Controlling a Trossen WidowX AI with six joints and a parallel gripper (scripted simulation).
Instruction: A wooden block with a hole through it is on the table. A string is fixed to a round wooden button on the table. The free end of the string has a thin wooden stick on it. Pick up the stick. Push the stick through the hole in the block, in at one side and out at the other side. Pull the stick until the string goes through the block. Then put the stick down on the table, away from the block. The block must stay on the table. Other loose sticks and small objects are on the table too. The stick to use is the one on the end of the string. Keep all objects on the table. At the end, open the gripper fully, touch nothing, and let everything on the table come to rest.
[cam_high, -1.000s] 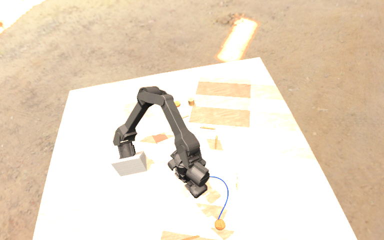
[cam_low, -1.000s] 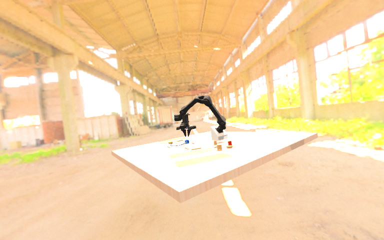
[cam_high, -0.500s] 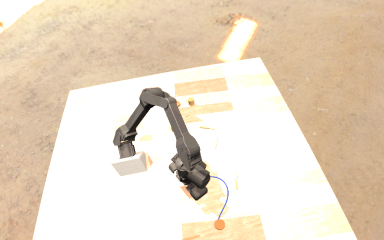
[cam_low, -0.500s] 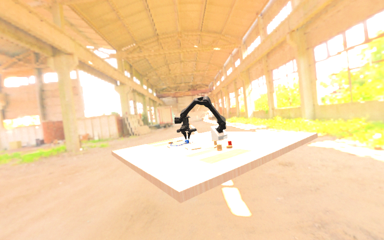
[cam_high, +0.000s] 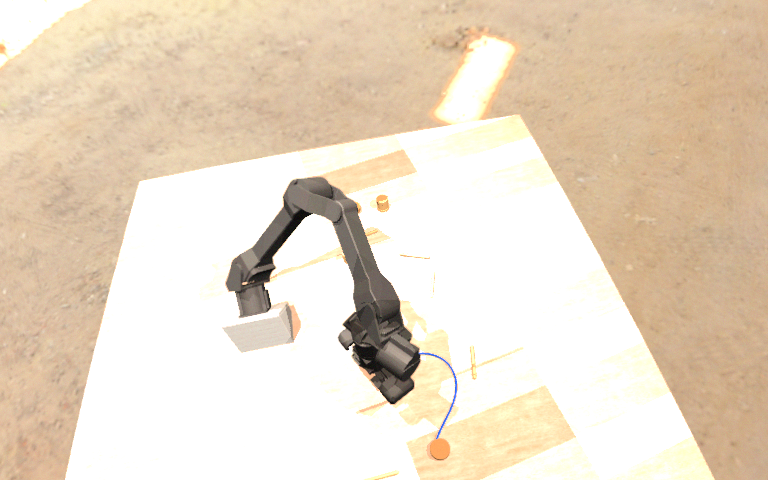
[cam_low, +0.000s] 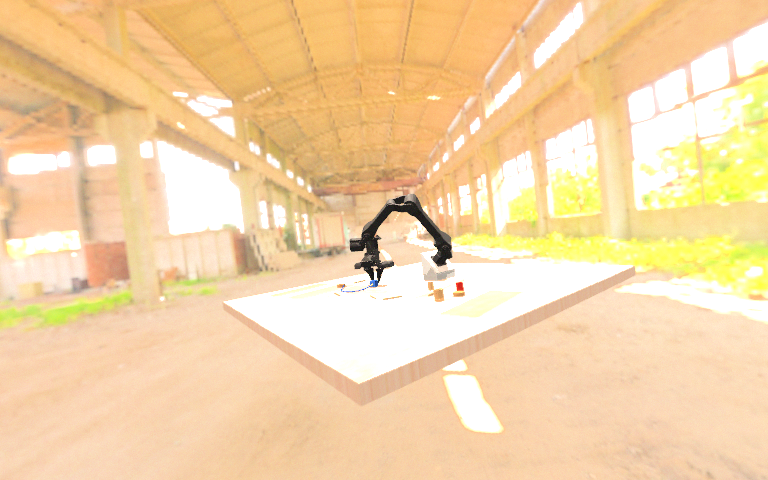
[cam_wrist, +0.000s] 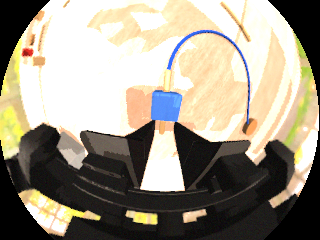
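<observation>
The blue block (cam_low: 373, 283) (cam_wrist: 166, 106) stands on the table, hidden behind the arm in the top view. The wooden stick (cam_wrist: 167, 81) runs through it: its string end shows beyond the far side, and its other tip shows on the near side, toward my fingers. The blue string (cam_high: 455, 387) (cam_wrist: 249, 80) curves from the stick to the round button (cam_high: 439, 448) (cam_wrist: 250, 126). My gripper (cam_low: 374, 278) (cam_wrist: 164, 124) points down, partly open, with nothing seen held. Its fingertips are low beside the near side of the block, either side of the stick tip; contact cannot be told.
Loose sticks lie about, one beyond the string (cam_high: 473, 362) and another farther back (cam_high: 415, 256). A wooden cylinder (cam_high: 382, 203) (cam_low: 438, 294) and a red piece (cam_low: 459, 286) (cam_wrist: 27, 52) stand apart from the block. The arm's grey base (cam_high: 260, 332) is at the left.
</observation>
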